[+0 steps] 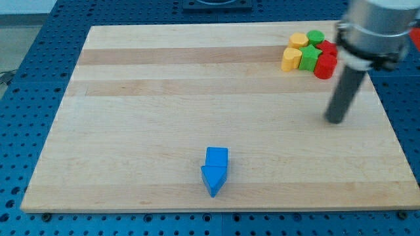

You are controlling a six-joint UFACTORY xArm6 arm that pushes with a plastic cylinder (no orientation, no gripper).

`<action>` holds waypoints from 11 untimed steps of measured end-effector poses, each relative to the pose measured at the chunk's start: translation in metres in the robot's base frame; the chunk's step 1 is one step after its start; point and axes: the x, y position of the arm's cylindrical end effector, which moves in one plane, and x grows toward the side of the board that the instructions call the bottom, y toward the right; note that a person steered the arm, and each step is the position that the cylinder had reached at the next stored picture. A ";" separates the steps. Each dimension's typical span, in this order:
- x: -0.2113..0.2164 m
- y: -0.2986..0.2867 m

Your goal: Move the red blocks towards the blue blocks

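Red blocks clustered at the board's one o'clock corner; blue blocks at six o'clock.
Two red blocks (326,60) touch green (311,51) and yellow blocks (294,52); blue blocks (214,170) touch each other; my tip (336,120), a bare rod holding nothing, sits at five o'clock from the reds, apart.

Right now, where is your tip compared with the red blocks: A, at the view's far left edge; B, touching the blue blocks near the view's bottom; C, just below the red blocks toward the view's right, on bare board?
C: my tip rests on bare board below the red blocks, far from the blue blocks.
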 end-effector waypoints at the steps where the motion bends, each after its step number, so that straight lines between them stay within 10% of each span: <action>1: -0.021 0.031; 2: -0.100 0.028; 6: -0.192 0.025; 11: -0.103 0.000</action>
